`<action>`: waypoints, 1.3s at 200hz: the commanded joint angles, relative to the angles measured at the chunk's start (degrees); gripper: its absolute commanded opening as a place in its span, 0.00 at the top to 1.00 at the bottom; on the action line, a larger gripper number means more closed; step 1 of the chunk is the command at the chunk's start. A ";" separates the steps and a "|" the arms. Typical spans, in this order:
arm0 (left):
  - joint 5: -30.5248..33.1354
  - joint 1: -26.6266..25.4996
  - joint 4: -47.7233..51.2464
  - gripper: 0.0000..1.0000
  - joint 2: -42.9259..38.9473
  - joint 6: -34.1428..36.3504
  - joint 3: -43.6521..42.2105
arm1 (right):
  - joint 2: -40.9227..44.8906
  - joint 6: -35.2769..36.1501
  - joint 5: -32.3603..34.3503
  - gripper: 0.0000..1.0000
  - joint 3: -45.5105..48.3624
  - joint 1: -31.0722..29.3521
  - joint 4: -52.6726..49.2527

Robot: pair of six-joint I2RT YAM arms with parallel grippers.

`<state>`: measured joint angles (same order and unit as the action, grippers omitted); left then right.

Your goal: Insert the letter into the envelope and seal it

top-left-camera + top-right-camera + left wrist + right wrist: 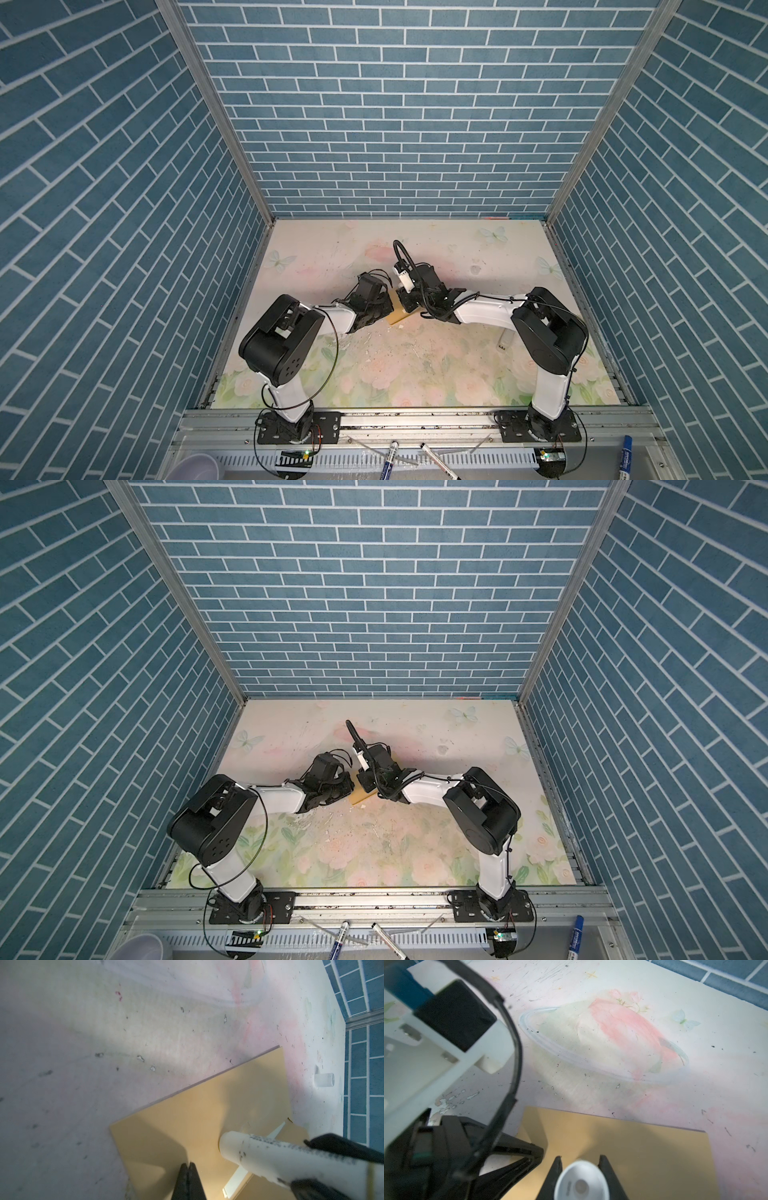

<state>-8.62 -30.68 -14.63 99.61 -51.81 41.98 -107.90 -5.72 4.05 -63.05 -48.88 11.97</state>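
The golden-tan envelope (207, 1105) lies flat on the table between the two arms; in both top views only a small part of it (397, 319) (359, 798) shows past the grippers. My left gripper (188, 1164) is shut with nothing between its fingers, its tips down at the envelope's face. My right gripper (580, 1158) is shut on a white glue stick (581, 1184), whose round end (230, 1145) meets the envelope by the flap edge. A white strip (239, 1176) runs along that edge. The letter is hidden.
A small white cap (324, 1082) lies on the table to the right, beyond the right gripper, towards the back wall. Blue brick walls close in three sides. Several markers (388, 457) and a white cup (195, 469) sit beyond the front rail.
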 commanded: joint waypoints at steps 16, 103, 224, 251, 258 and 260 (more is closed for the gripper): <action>4.13 0.44 11.03 1.00 3.74 1.04 -2.25 | 0.49 2.58 6.39 1.00 1.86 3.08 -3.02; 4.14 0.31 10.94 1.00 4.21 1.08 -2.20 | 1.18 3.31 7.35 1.00 3.19 5.60 -3.53; 4.18 0.41 10.88 1.00 4.25 1.09 -2.25 | 3.05 2.60 7.93 1.00 6.46 11.13 -3.59; 4.05 0.28 10.76 1.00 4.32 0.93 -2.25 | 3.58 0.97 4.94 1.00 5.62 11.09 -2.86; 4.05 0.33 10.77 1.00 4.35 0.93 -2.25 | 4.23 0.19 4.04 1.00 5.48 11.09 -2.29; 4.05 0.33 10.77 1.00 4.36 0.97 -2.25 | 4.44 -0.04 3.79 1.00 5.55 11.09 -2.19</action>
<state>-8.21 -30.79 -15.64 100.25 -51.83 42.22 -105.03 -5.74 5.50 -59.00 -39.35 13.04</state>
